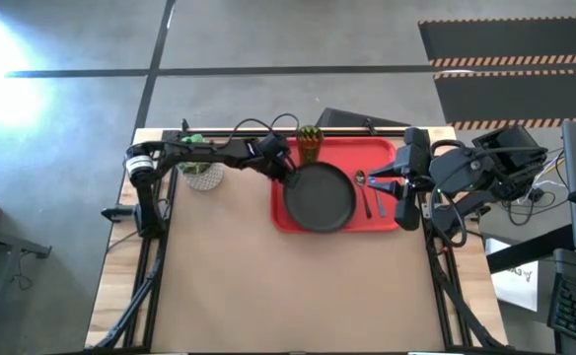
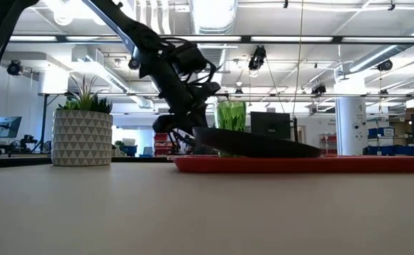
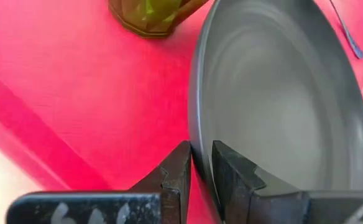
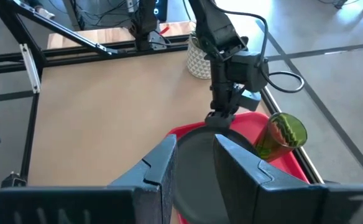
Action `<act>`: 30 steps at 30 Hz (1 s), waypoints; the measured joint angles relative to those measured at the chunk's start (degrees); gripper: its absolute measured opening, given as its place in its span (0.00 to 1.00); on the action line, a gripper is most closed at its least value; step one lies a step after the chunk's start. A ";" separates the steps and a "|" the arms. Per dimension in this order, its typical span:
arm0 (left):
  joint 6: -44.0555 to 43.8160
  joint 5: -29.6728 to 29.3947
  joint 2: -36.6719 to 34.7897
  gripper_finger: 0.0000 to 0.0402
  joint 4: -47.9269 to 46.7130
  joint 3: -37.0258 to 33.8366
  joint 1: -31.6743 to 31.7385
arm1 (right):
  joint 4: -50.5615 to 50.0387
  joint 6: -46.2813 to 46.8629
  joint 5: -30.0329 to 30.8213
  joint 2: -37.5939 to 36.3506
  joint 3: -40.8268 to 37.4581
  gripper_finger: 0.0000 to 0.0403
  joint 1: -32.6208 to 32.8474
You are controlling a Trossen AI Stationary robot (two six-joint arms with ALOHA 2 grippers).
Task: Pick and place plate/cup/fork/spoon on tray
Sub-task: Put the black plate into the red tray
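Observation:
The dark plate (image 1: 320, 195) lies over the left half of the red tray (image 1: 382, 153) and is tilted, with its left side raised in the low view (image 2: 256, 145). My left gripper (image 1: 290, 177) is shut on it. The olive-green cup (image 1: 310, 144) stands upright in the tray's far left corner. The spoon (image 1: 363, 187) and the fork (image 1: 380, 202) lie on the tray to the right of the plate. My right gripper (image 4: 194, 165) hangs open, high over the tray's right side (image 1: 398, 185), touching nothing. My left gripper pinches the plate's raised rim (image 3: 199, 146) on the plate's far left side, with one finger inside the rim and one outside. The fingers (image 3: 175, 174) slant down from the table's left. The held side is lifted (image 2: 196, 132); the opposite edge (image 2: 313, 150) rests on the tray.
A white patterned pot with a green plant (image 1: 201, 176) stands at the table's far left, partly under my left arm. The brown table top (image 1: 288, 286) spreads out in front of the tray. A dark flat object (image 1: 352, 120) lies along the far edge.

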 joint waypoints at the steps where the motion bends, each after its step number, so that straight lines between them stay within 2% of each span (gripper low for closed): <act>1: 0.07 -0.14 0.00 0.11 0.11 -0.04 0.12 | 0.00 -0.01 0.00 0.00 0.00 0.24 0.00; 22: 1.62 -1.31 1.07 0.11 1.41 -0.62 0.67 | 0.07 -0.03 -0.13 0.00 0.00 0.24 0.00; 30: 2.52 0.73 1.57 0.13 3.64 -0.66 0.50 | 0.11 -0.02 -1.02 0.00 0.00 0.24 0.01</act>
